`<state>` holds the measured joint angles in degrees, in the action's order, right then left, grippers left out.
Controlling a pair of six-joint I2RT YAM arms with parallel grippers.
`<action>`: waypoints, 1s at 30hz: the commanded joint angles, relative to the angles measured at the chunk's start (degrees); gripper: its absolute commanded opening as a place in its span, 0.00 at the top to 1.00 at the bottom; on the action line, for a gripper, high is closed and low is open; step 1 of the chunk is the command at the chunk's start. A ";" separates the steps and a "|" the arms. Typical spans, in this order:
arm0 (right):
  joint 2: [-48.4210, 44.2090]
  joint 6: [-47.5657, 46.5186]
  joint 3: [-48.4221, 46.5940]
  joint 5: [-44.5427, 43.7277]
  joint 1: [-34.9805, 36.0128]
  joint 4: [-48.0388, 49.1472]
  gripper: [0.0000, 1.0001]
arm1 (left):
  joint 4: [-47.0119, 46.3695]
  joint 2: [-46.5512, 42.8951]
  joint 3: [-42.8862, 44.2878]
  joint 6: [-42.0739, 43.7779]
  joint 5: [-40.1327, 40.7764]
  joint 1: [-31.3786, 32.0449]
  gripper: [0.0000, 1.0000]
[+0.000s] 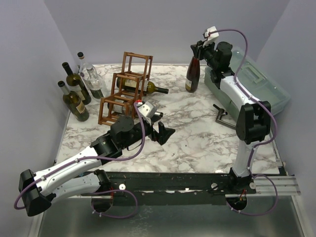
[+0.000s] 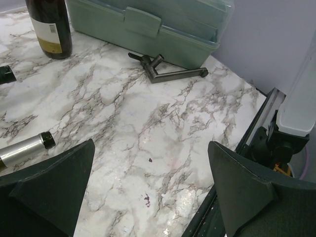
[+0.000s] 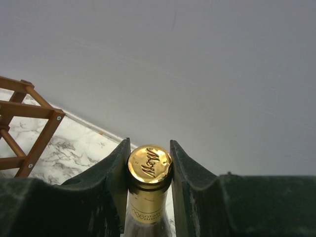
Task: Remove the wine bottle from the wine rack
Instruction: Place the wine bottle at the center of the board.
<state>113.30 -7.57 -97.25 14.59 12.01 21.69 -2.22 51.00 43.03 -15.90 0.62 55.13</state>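
One wine bottle [image 1: 192, 75] stands upright at one o'clock on the table [image 1: 197, 136], off the wine rack [image 1: 129, 84] at eleven, its neck pinched by the right claw [image 1: 198, 51]. The left claw [image 1: 165, 132] hangs spread. Loosen only once the base sits flat, then rise straight up.

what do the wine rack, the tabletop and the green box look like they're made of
Wine rack: reddish-brown wood, matte; thin square bars with small screw heads at the joints. Tabletop: glossy white with grey veining, marble look; possibly a printed laminate rather than stone. Green box: semi-translucent moulded plastic, smooth, with a snap latch.
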 commanded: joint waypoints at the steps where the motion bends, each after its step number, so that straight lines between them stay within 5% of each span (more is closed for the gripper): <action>1: -4.41 -2.19 1.09 -3.85 0.12 6.85 0.79 | 0.49 -0.98 -0.62 -0.62 0.44 -0.20 0.01; 19: -9.11 0.69 3.45 -4.86 -0.02 2.05 0.31 | 0.55 -2.61 -1.72 -1.67 -0.53 -0.20 0.01; 30: -13.01 0.76 -3.50 0.35 -0.85 -13.59 0.10 | 2.13 -4.01 -1.08 -1.94 -0.59 -0.20 0.01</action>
<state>104.14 -6.94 -96.64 11.14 11.94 16.10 -0.93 48.73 42.17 -17.30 0.56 55.13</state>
